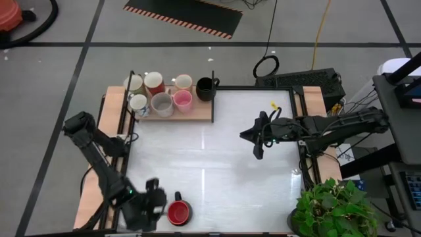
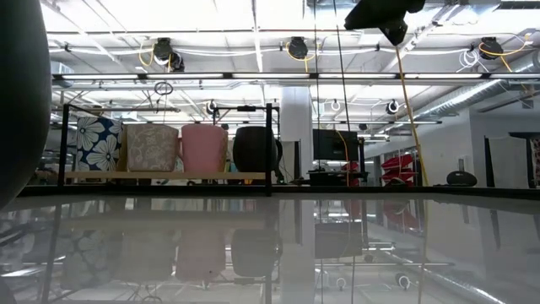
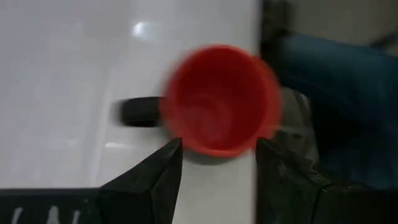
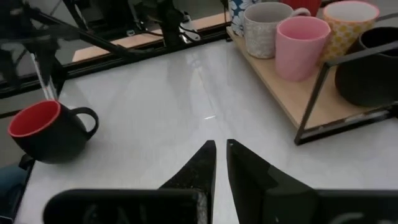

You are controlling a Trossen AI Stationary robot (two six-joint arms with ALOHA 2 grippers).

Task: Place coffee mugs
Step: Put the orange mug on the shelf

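Item: red mug (image 1: pixel 179 212), inside red, outside black, standing at table (image 1: pixel 230 164) near edge, left corner. L gripper (image 3: pixel 217 163) fingers apart, mug rim below, not clamped. You: centre on cup, avoid handle, close gently. R gripper (image 4: pixel 221 163) fingers together, idle above table's right side. Rack (image 1: pixel 197 113) at far-left corner holds other mugs.

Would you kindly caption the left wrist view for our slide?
Open left gripper poised at the red-lined mug near the table edge.

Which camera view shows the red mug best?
The right wrist view: the red mug shows whole, with black outside and handle. The left wrist view shows it blurred beyond the left gripper's fingers; the high view shows it small; the low view shows only part of its black outside.
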